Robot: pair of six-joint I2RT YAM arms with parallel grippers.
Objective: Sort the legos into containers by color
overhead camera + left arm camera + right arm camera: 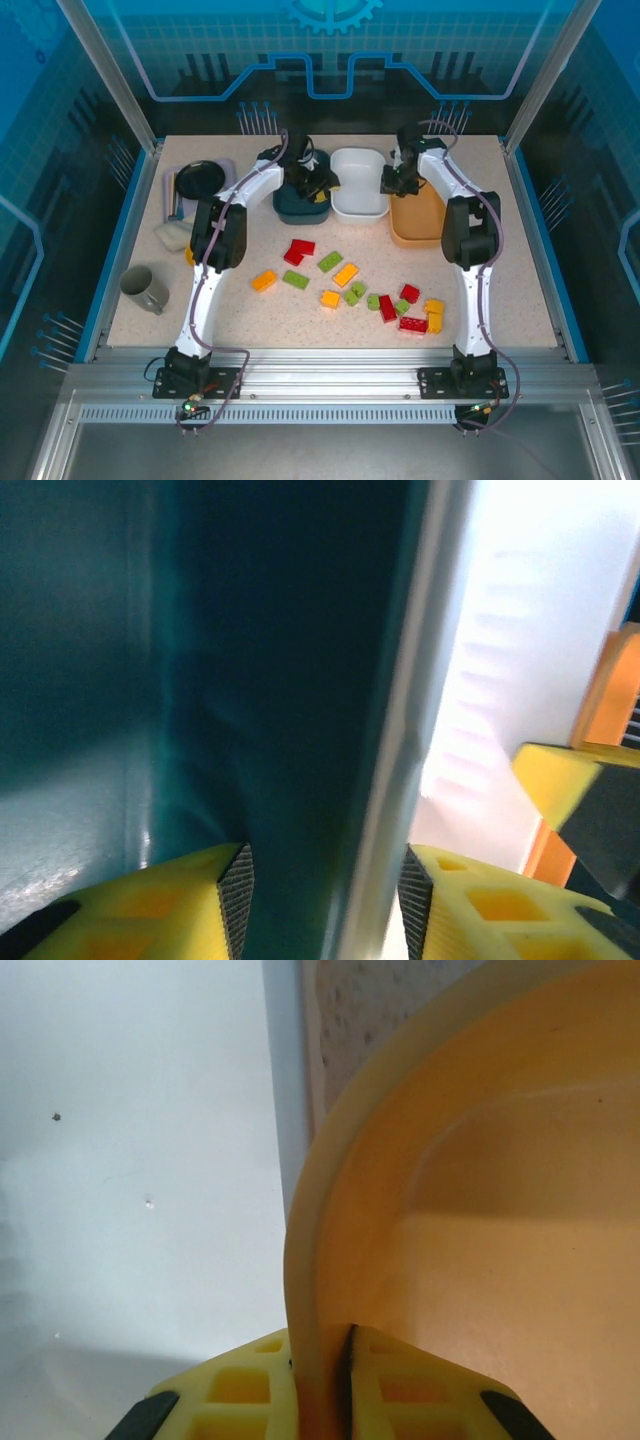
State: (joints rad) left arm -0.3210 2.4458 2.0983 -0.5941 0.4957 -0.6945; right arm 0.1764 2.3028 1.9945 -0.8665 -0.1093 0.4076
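Three containers stand in a row at the back: a dark teal tray, a white tray and an orange tray. My left gripper straddles the teal tray's right rim, open, with a gap still showing at the inner pad. My right gripper is shut on the orange tray's left rim. Several red, green and orange legos lie loose on the table, among them a red one and an orange one.
A lavender tray with a black bowl sits at the back left. In front of it lie a pale sponge and a grey cup. The white tray lies between the two grippers.
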